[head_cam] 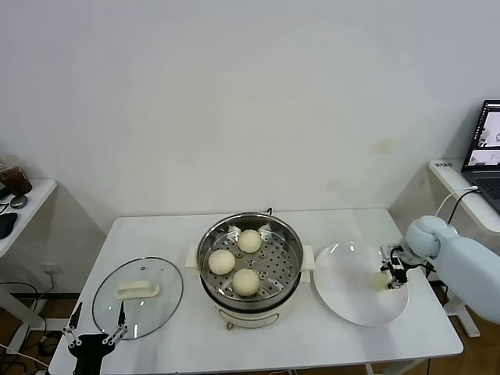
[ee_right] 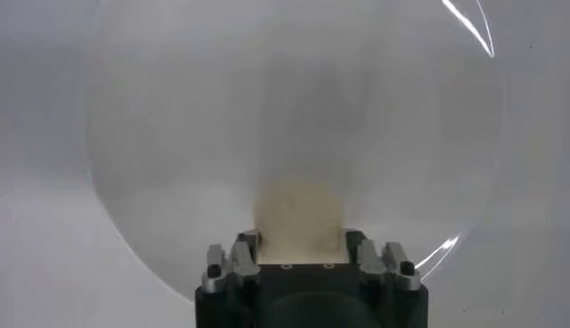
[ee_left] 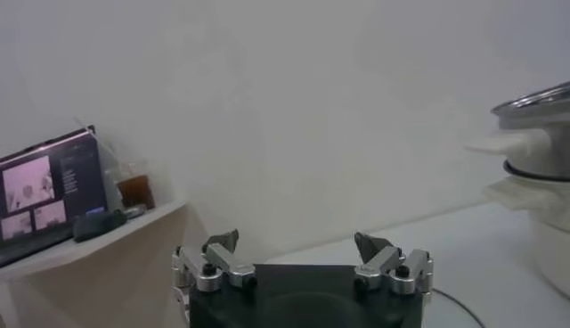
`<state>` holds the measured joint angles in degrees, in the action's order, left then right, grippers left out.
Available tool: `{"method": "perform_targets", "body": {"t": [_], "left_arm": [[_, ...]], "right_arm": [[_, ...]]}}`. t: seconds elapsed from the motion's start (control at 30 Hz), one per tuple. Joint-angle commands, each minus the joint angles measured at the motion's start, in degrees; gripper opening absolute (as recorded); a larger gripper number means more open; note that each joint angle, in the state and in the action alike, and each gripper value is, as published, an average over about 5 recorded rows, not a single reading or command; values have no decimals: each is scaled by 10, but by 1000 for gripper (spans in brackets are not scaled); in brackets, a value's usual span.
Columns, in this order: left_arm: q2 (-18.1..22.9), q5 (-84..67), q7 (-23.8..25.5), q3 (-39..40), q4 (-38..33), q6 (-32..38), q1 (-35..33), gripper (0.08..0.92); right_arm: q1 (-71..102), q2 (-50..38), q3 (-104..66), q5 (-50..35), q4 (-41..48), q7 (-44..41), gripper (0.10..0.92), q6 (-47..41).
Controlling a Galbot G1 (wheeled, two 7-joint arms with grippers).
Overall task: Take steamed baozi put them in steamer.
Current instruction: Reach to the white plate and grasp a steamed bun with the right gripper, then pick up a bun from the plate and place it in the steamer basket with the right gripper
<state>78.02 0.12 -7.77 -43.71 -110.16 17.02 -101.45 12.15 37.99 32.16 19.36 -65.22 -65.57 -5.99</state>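
Gripping the fourth baozi (ee_right: 298, 211) with our right gripper (head_cam: 388, 279), we have the jaws clamped on either side of the cream-white bun over the flat white plate (head_cam: 351, 301). From the head camera the bun shows only as a pale patch between the fingers, at the right side of the plate, which lies on the white table (head_cam: 187, 344) just to the right of the steamer (head_cam: 250, 266). In the right wrist view the bun sits snug between the two finger bases, with the plate's round rim sweeping wide around it.

We see three more baozi already lying on the perforated tray inside the steamer: one toward the back (head_cam: 249, 241), one at the left (head_cam: 221, 262) and one toward the front (head_cam: 245, 282). They lie near one another but apart, each resting on the holed metal. The shiny pot stands at the middle of the table on its white base, a white side handle pointing toward the plate.

Our left gripper (head_cam: 96, 330) waits well above the front left corner of the table, its fingers spread wide with nothing between them, close to the near edge of the round glass lid (head_cam: 138, 297). That lid lies flat on the table to the left of the steamer, its white handle facing up.
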Motion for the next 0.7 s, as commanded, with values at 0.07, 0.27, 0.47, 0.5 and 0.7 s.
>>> {"method": "perform_targets", "body": {"t": [0.07,0.27,0.47,0.5,0.7], "left_arm": [[1,1,0,2,-4,0,-2,823],[-2,1,0,11,-3,-1,7,823],[-5,0,2,19,-3,-4,18,823],[-6,-1,2,20,-3,-4,19,823],[-13,-9,2,19,-3,-3,22,823]], "right_arm": [[-33,-40,26,-41,-53,-4,414,-22],[-188,-100,142,-158,-144,-5,412,-70],[-436,-79,324,-294,-223,10,423,-119],[-473,-68,351,-315,-235,14,424,-129],[-611,34,462,-449,-294,59,424,-198]]}}
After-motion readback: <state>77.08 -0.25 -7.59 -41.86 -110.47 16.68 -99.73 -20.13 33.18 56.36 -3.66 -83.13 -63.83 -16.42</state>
